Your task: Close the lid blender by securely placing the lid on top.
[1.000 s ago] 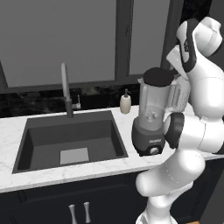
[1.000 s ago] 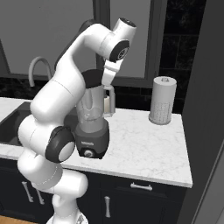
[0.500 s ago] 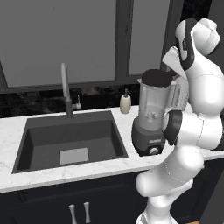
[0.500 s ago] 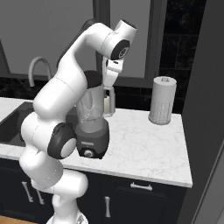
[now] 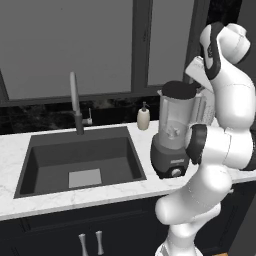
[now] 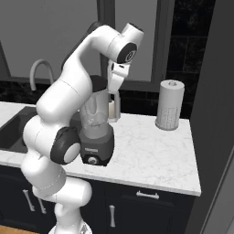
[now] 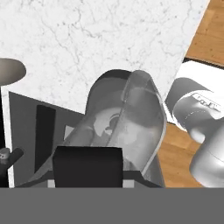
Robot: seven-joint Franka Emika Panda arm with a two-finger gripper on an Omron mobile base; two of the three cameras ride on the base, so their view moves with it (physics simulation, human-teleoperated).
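While the jaws, state unclear, hover above the blender (image 5: pixel 172 135), its lid (image 5: pixel 179 90) seemingly sits on top.

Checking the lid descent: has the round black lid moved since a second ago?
Yes. In the left base view the round black lid has come down and slightly left onto the mouth of the clear blender jar, which has not moved against the cream soap bottle.

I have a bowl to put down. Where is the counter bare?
The widest bare patch of counter lies between the blender and the paper-towel roll, running to the front edge. It is crowded between the sink and the blender, where the soap bottle stands and the arm works above the lid.
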